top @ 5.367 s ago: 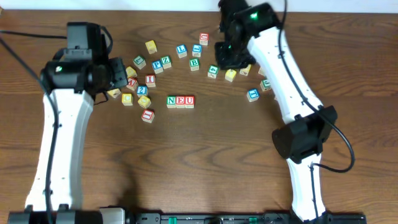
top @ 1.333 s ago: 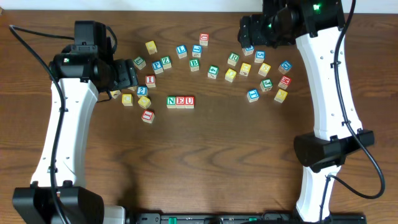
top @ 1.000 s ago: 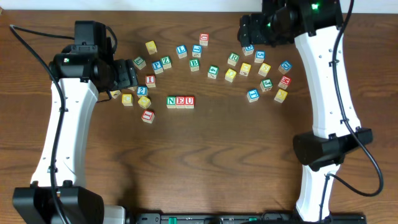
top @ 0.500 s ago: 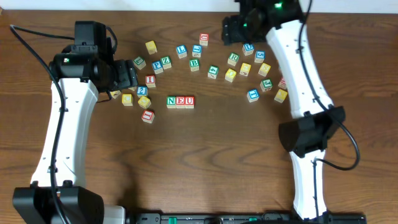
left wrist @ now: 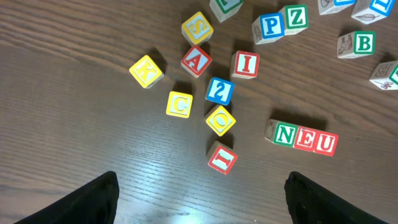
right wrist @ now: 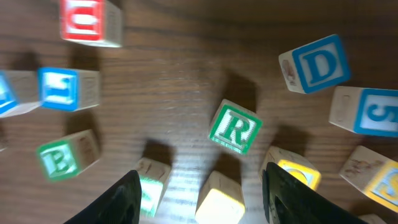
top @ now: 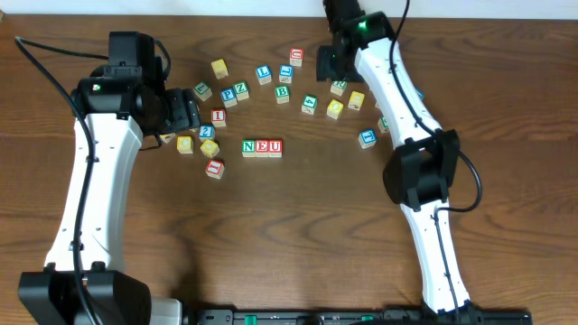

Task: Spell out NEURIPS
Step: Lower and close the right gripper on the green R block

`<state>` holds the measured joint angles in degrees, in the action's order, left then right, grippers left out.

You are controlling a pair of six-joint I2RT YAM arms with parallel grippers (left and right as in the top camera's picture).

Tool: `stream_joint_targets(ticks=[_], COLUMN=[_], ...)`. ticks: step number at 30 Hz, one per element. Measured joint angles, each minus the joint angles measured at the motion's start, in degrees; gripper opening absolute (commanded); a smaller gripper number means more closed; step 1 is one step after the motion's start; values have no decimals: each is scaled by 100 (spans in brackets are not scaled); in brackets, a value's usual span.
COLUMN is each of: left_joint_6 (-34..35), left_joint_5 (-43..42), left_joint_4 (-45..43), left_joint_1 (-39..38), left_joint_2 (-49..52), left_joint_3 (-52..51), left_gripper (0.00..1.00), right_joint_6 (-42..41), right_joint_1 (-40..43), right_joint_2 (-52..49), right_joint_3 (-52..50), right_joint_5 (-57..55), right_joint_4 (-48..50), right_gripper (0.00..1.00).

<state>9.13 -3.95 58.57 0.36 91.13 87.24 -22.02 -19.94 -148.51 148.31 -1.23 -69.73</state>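
Observation:
Three cubes stand in a row reading N E U (top: 262,146), also seen as the N E U row (left wrist: 305,137) in the left wrist view. The green R cube (right wrist: 235,126) lies just ahead of my right gripper (right wrist: 200,186), which hovers open over the back cluster. A plain yellowish-topped cube (right wrist: 217,202) sits on the table below its fingers. In the overhead view the right gripper (top: 330,61) is right by the R cube (top: 339,87). My left gripper (left wrist: 202,186) hangs open and empty above bare wood. Ahead of it lie a red I (left wrist: 246,64), a blue P (left wrist: 270,25) and a yellow S (left wrist: 197,27).
Other letter cubes are scattered along the back: a red C (right wrist: 81,18), a blue D (right wrist: 317,62), a green B (top: 283,92). A second red cube (left wrist: 222,157) lies near the left gripper. The right arm's links (top: 411,117) stretch over the right-hand cubes.
The right arm has come down to above the R cube, and its jaws have narrowed somewhat. The left arm and the N E U row have not moved.

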Motion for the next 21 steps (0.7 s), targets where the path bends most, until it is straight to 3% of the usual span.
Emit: stream_joint_targets(ticks=[21], left_joint_6=[0], left_joint_5=[0], left_joint_4=[87], left_joint_1=[0], left_joint_2=[0], left_joint_3=[0], left_gripper=[84], right_joint_6=[-474], right_joint_1=[26], right_joint_2=[-313], right_joint_3=[-2], right_joint_5=[-372], right_joint_4=[354], right_gripper=[57])
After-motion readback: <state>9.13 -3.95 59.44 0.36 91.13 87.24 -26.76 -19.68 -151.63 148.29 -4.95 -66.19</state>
